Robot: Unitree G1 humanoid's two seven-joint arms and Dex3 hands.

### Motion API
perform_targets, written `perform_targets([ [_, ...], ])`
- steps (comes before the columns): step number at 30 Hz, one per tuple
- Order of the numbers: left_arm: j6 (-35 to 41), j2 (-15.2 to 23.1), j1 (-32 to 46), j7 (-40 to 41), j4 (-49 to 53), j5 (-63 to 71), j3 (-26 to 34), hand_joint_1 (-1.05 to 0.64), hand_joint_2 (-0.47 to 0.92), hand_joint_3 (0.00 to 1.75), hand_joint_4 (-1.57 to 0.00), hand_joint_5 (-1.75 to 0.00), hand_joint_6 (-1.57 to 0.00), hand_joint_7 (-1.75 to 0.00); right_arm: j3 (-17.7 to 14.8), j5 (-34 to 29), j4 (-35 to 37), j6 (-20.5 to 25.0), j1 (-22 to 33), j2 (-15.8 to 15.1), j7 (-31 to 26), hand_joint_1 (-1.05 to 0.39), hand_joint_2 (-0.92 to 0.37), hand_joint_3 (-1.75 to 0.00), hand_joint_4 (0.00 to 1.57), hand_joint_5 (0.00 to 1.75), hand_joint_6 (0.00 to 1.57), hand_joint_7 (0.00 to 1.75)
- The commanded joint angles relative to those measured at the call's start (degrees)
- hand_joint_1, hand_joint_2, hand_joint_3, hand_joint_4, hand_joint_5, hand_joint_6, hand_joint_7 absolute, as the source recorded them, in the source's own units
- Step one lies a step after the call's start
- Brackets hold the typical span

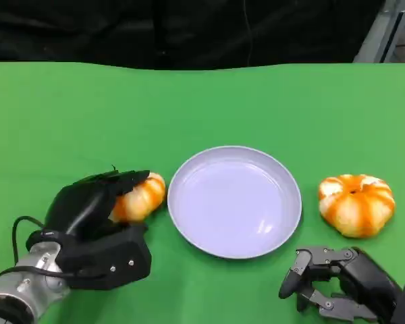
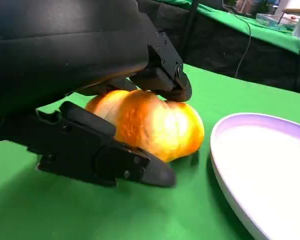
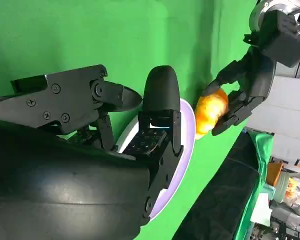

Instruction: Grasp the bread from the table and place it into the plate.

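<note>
Green cloth covered the surface (image 1: 209, 101), with a dark backdrop behind its far edge. Near the middle sat a pale lavender plate (image 1: 277, 233), holding nothing. Just beside the plate's left rim lay an orange-and-white ridged bread (image 1: 143, 197), between the open fingers of the left robot hand (image 1: 94, 223): fingers (image 2: 162, 75) lay over the top of the bread while another black digit ran along its lower side, as the left wrist view showed. The bread was close to the plate's edge but outside it; whether it touched the cloth could not be told. A second ridged bread (image 1: 356, 204) of the same colouring rested on the cloth to the right of the plate, apart from it. The right robot hand (image 1: 327, 280) was low at the near right, in front of that second bread, its fingers curled loosely and holding nothing.
</note>
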Motion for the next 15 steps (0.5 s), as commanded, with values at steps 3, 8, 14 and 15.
perform_targets([
  [3, -0.62, 1.00, -0.15, -2.23, 0.69, -0.62, -0.41, 0.00, 0.86, 0.01, -0.50, 0.00, -0.49, 0.00, -0.26, 0.41, -0.30, -0.25, 0.30, -0.60, 0.01, -0.03, -0.92, -0.47, 0.72, 1.53, 0.82, 1.04],
  [8, -0.78, 1.33, -0.11, -2.24, 0.54, -0.42, -0.71, 0.03, 0.89, 0.01, -0.50, 0.00, -0.49, 0.00, -0.29, 0.65, -0.42, 0.18, 0.27, -0.57, 0.17, -0.02, -0.92, -0.47, 0.72, 1.53, 0.83, 1.03],
  [14, 0.02, 0.98, 0.03, 0.01, 0.13, -0.65, -0.52, 0.00, 0.89, 0.00, -0.82, -0.11, -0.80, -0.06, -0.31, 1.02, -0.48, 0.41, 0.33, -0.50, 0.45, -0.01, -0.92, -0.47, 0.72, 1.52, 0.83, 1.03],
  [15, -0.06, 0.89, 0.05, 0.78, 0.18, -0.62, -0.49, -0.01, 0.89, 0.00, -0.91, -0.15, -0.90, -0.07, -0.32, 1.14, -0.48, 0.47, 0.34, -0.48, 0.55, -0.01, -0.92, -0.47, 0.72, 1.52, 0.83, 1.03],
])
